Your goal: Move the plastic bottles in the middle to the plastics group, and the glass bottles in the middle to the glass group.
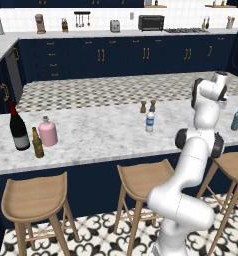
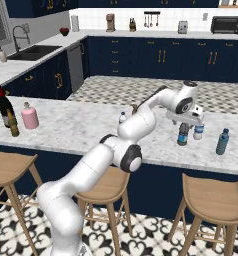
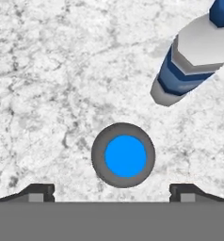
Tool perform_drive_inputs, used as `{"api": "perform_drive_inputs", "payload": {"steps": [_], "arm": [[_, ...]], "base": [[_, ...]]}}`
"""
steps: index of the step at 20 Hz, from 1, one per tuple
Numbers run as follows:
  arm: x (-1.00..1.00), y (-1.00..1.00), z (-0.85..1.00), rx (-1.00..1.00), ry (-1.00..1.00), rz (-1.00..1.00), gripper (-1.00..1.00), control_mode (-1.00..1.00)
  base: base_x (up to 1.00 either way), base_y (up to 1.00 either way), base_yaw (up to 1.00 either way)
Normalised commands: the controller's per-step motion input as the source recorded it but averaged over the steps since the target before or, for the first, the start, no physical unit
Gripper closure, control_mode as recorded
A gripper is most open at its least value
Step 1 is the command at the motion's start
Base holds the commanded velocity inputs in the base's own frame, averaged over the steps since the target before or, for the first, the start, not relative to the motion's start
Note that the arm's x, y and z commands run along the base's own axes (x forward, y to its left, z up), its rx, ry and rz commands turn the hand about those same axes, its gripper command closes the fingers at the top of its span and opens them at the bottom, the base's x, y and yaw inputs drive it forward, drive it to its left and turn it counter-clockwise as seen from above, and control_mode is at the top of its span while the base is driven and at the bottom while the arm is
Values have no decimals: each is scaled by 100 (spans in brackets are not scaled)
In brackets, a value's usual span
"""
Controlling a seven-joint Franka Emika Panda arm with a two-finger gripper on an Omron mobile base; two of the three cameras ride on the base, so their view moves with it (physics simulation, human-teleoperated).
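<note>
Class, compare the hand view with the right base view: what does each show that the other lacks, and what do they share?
Hand view: the slim bottle from straight above, its blue cap near the open gripper. Right base view: the wine bottle, beer bottle, pink bottle and teal bottle. Shared: the slim bottle, its white-labelled neighbour, the marble counter.

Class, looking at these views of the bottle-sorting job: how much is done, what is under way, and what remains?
Done: the pink bottle stands beside the wine bottle and beer bottle. In hand: the open gripper sits over the dark-topped blue bottle, which stands upright next to the clear bottle and teal bottle. Left: lifting the gripper away, then moving the water bottle still in the middle to the plastics group, it seems.
</note>
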Motion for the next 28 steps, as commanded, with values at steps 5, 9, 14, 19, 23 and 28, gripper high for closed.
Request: {"api": "perform_drive_inputs", "payload": {"steps": [5, 9, 14, 19, 23, 28], "arm": [[-73, 42, -10, 0, -20, 0, -100, -100], [-88, 53, -5, -2, -29, 0, -100, -100], [-97, 47, -11, -3, -26, 0, -100, -100], [-99, 87, -25, -11, -32, 0, -100, -100], [-55, 100, -6, -18, -30, 0, -100, -100], [-3, 100, 1, -20, -20, 0, -100, -100]], "base": [[0, 0, 0], [0, 0, 0], [0, 0, 0], [0, 0, 0], [0, 0, 0], [0, 0, 0]]}}
